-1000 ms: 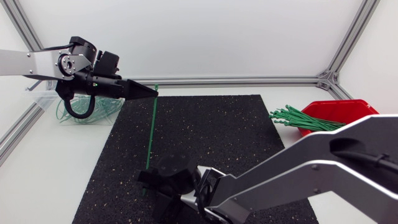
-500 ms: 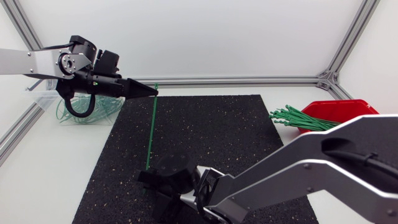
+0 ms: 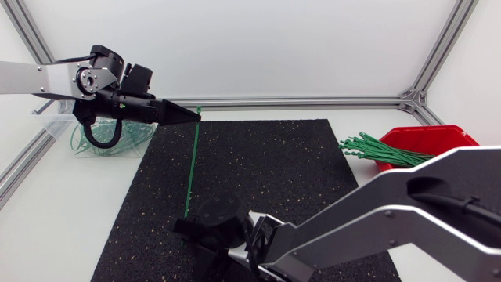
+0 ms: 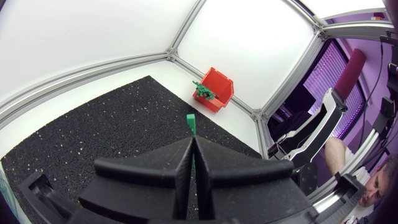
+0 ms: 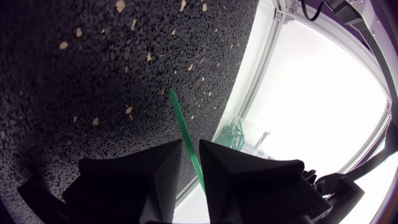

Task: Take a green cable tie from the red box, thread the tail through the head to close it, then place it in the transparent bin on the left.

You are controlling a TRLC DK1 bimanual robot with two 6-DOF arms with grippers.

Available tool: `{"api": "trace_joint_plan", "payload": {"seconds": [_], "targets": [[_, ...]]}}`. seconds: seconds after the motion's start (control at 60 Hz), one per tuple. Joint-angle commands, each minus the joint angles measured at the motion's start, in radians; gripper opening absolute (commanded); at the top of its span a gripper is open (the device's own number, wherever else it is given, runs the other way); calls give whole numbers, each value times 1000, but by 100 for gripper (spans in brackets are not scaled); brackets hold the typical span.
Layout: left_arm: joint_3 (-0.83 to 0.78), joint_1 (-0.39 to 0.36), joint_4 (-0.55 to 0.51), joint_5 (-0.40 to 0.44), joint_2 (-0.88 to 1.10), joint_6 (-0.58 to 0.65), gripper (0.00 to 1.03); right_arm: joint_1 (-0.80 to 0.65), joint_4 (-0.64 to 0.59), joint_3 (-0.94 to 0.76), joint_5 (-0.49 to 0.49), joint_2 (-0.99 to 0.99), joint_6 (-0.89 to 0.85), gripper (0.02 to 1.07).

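1. The left gripper (image 3: pixel 196 116) hangs above the 11 o'clock corner of the black mat (image 3: pixel 274 172), its tips pointing toward 3 o'clock. In the left wrist view its fingers (image 4: pixel 177 163) are pressed together on the green cable tie (image 3: pixel 191 164), with the tie's head (image 4: pixel 190 119) poking out just past the tips.
2. From that grip the tie runs as a straight strap toward 6 o'clock, down to the right gripper (image 3: pixel 192 225) at the mat's 7 o'clock part.
3. In the right wrist view the right gripper's fingers (image 5: pixel 165 165) stand a little apart, and the gap is wider than the strap. The tie's tail (image 5: pixel 179 115) passes through this gap and sticks out ahead of the tips over the mat. It is not pinched from both sides.
4. The red box (image 3: pixel 438 137) sits on the bench (image 3: pixel 70 227) at 3 o'clock of the mat. A bundle of green ties (image 3: pixel 380 150) spills over its edge toward 9 o'clock.
5. The transparent bin (image 3: pixel 47 121) stands at 10 o'clock, under the left arm, with closed green ties (image 3: pixel 102 146) inside it.
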Motion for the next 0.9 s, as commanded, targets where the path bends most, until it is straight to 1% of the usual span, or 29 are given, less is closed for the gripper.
{"api": "trace_joint_plan", "payload": {"seconds": [0.0, 0.117, 0.167, 0.283, 0.3, 0.5, 0.567, 0.583, 0.833, 0.883], "targets": [[27, -2, -13, 1, 20, 27, 4, 12, 3, -30, -9, -16, -7, 28], [30, -1, -13, 0, 21, 27, 4, 14, 3, -36, -9, -18, -7, 27], [30, -2, -13, 0, 21, 27, 4, 14, 2, -38, -14, -20, -7, 23], [30, -7, -14, -2, 18, 27, 4, 9, 0, -27, -16, -16, -10, 20], [31, -7, -14, -3, 18, 26, 4, 9, -1, -26, -19, -18, -10, 17], [34, -11, -21, -5, 17, 27, 4, 0, -1, -13, -19, -13, -10, 17], [34, -17, -25, -5, 14, 27, 4, -4, -4, 0, -34, -12, -10, 8], [33, -17, -25, -5, 12, 27, 4, -4, -4, 2, -35, -12, -10, 8], [24, -17, -30, -3, -3, 29, 4, -34, -7, 60, -34, -13, -5, 8], [19, -16, -34, -3, -11, 29, 4, -47, -36, 88, -32, -29, 12, 8]]}}
